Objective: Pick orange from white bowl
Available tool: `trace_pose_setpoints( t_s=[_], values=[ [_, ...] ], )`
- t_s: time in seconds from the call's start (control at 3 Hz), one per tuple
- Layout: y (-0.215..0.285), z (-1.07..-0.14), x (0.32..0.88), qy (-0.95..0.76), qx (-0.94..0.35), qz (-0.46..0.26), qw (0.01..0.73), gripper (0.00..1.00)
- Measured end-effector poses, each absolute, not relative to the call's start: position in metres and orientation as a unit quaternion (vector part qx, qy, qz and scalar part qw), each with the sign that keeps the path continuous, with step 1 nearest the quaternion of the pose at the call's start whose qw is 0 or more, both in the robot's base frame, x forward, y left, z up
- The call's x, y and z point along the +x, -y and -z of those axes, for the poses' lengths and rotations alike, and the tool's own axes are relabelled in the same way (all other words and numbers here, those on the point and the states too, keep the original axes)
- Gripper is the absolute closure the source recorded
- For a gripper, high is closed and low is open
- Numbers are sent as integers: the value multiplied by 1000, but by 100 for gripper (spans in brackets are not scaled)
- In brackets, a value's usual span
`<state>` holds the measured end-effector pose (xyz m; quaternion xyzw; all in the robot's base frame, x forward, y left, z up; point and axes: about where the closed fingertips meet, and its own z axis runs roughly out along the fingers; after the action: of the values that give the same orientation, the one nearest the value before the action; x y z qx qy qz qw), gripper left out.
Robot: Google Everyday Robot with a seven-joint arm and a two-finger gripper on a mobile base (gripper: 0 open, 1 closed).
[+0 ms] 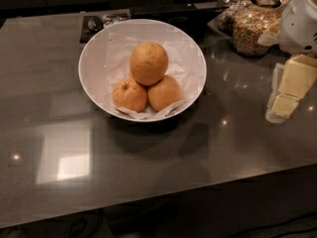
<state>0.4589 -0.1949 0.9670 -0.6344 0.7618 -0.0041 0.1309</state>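
The largest orange (148,62) rests on top of two smaller oranges (130,95) (164,93) in the white bowl (91,58), which is lined with crumpled white paper. The bowl stands on a dark grey glossy table, left of centre. My gripper (288,94) shows as cream and white parts at the right edge. It hangs above the table, well to the right of the bowl and apart from it. It holds nothing that I can see.
Glass jars of cereal (250,29) stand at the back right, close behind the gripper's arm (302,19). A small dark tray with shiny items (99,23) lies behind the bowl. The table's front edge (158,202) runs across the bottom.
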Motion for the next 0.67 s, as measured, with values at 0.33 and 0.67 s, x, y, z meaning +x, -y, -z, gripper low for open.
trace_pose_setpoints(
  t_s=[0.33, 0.67],
  values=[
    [194, -967, 459, -761, -635, 4, 130, 0],
    [183, -962, 473, -763, -622, -18, 174, 0]
  ],
)
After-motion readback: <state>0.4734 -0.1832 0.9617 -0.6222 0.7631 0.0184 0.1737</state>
